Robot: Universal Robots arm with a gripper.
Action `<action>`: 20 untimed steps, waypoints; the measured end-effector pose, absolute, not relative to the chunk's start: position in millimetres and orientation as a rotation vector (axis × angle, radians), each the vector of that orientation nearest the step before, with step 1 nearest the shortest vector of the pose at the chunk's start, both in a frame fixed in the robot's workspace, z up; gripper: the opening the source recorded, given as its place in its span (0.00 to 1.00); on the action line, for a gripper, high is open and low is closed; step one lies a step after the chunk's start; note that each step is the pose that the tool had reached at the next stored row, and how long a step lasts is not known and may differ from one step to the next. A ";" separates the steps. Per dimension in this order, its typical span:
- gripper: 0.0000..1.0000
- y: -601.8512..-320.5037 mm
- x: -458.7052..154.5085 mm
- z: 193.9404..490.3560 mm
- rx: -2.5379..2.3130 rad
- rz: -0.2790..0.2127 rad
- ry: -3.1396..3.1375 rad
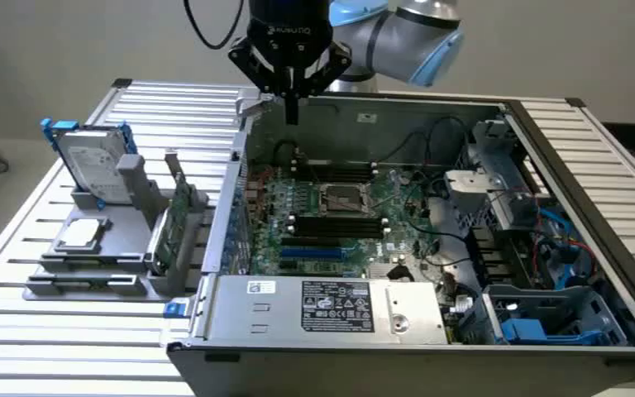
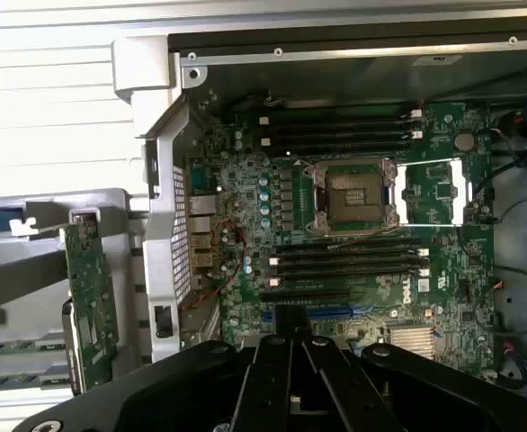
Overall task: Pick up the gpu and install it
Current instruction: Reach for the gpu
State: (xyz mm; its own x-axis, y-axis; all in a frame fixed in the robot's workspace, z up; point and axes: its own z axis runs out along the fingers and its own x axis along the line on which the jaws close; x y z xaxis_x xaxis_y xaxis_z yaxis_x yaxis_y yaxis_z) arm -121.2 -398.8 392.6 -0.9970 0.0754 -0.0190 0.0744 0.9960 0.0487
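The gpu stands on edge in a grey holder on the slatted table, at the exterior view's left of the open computer case. Its green circuit board faces the wrist camera. My gripper hangs above the far left corner of the case, over the motherboard, some way from the gpu. Its fingers are pressed together, shut on nothing. In the wrist view the gripper hovers over the board's expansion slots.
A silver hard drive with blue rails and a small square processor chip sit in the same holder. Inside the case are the CPU socket, memory slots, cables and a power supply.
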 end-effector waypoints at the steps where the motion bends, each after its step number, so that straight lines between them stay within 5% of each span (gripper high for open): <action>1: 0.11 -398.8 -121.2 392.6 0.118 0.075 3.118; 20: 0.11 -397.6 -179.7 390.3 0.124 0.074 3.126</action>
